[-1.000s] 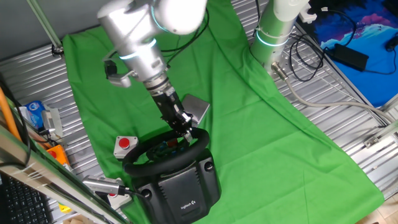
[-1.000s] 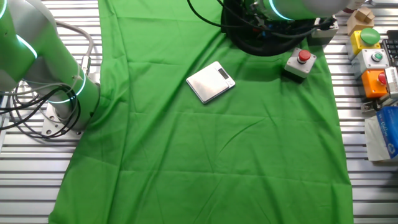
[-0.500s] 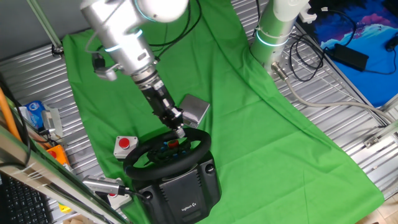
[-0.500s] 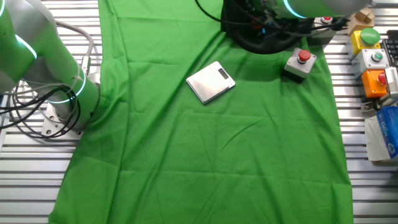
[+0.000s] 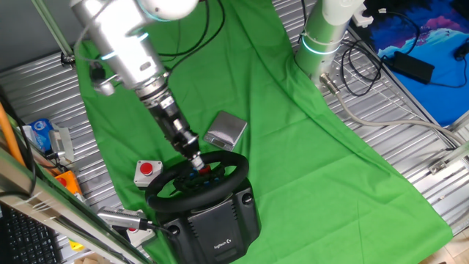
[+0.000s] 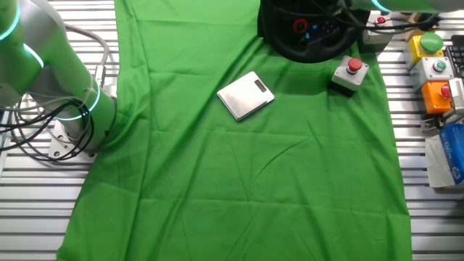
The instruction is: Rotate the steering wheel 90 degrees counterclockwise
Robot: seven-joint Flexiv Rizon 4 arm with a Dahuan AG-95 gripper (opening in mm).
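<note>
The wheel [image 5: 196, 178] sits on its boxy black base [image 5: 212, 224] at the near edge of the green cloth [image 5: 293, 147], rim tilted up towards the arm [image 5: 121, 44]. In the other fixed view only part of the wheel [image 6: 304, 32] shows at the top edge, with a red hub button visible.

The arm reaches down from the upper left, and its end effector [image 5: 195, 160] is right at the far part of the rim, by the hub's coloured buttons. It is small and silver against the black wheel, and I cannot tell whether its fingers are apart or clamped on the rim.

Just behind the wheel lies a grey box [image 5: 226, 130], flat on the cloth. To the wheel's left a red button [image 5: 146, 170] sits on a white box. The cloth covers a slatted metal worktop [image 5: 410, 158].
</note>
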